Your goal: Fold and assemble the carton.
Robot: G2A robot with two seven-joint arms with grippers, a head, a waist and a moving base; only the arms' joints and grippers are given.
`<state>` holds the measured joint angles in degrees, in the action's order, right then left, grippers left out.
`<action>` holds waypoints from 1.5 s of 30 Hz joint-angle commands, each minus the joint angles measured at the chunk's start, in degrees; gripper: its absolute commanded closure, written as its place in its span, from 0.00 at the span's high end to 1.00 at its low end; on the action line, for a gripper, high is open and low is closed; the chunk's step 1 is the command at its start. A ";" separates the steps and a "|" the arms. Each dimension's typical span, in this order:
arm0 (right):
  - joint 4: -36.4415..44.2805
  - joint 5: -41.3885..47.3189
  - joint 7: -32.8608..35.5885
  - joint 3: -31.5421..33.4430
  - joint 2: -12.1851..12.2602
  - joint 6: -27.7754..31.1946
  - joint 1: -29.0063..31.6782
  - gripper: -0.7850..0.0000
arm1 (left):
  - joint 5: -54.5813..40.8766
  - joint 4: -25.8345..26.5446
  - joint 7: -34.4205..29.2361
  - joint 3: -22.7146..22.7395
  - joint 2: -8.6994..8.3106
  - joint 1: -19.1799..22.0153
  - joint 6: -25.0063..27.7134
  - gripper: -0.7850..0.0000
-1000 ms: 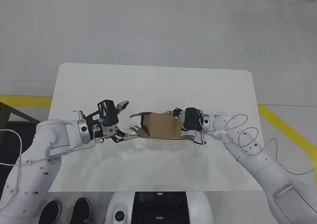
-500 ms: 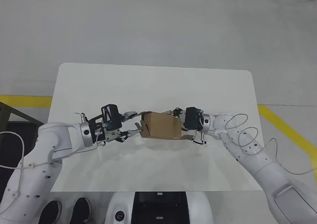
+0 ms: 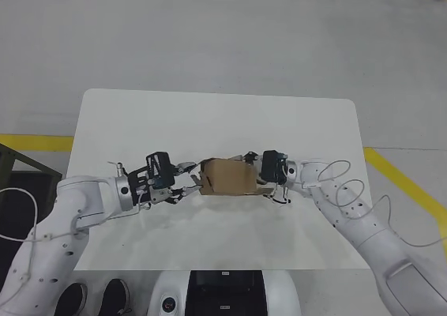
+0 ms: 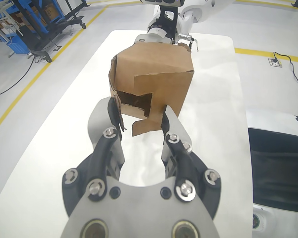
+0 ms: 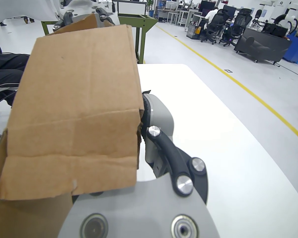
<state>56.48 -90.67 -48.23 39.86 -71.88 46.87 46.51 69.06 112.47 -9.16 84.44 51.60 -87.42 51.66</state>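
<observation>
- Carton [image 3: 227, 177] is at the middle of the table [image 3: 208, 118], its right end clamped by the right gripper [image 3: 255, 176].
- Left gripper [image 4: 140, 111] is spread, straddling the half-folded flaps at the left end.
- Step in hand, likely: closing that end. Next, press the flaps squarely inward.

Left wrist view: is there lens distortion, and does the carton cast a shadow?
Left wrist view: the long edges of the white rectangular table bow, a wide-angle distortion; only a faint, soft shadow lies under the brown cardboard carton. Top view: table edges run straight, light even, no glare.
</observation>
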 commanded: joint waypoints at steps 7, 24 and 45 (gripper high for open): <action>-0.29 1.29 0.75 0.46 -0.17 0.32 0.11 0.00 | 0.35 0.55 0.13 -0.34 -0.01 -0.13 -0.60 0.07; -0.09 0.94 1.29 0.48 -0.50 0.82 -0.01 0.00 | 0.68 -0.29 -1.01 -3.33 0.15 2.94 -0.50 0.43; 0.39 -1.81 1.68 -1.22 -1.30 0.98 -0.82 0.00 | -1.62 -1.72 -2.71 -5.68 0.33 5.19 -1.53 0.42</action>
<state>56.90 -92.45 -46.49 38.67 -73.17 47.81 45.72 67.32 110.82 -11.82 78.86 51.93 -82.25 50.20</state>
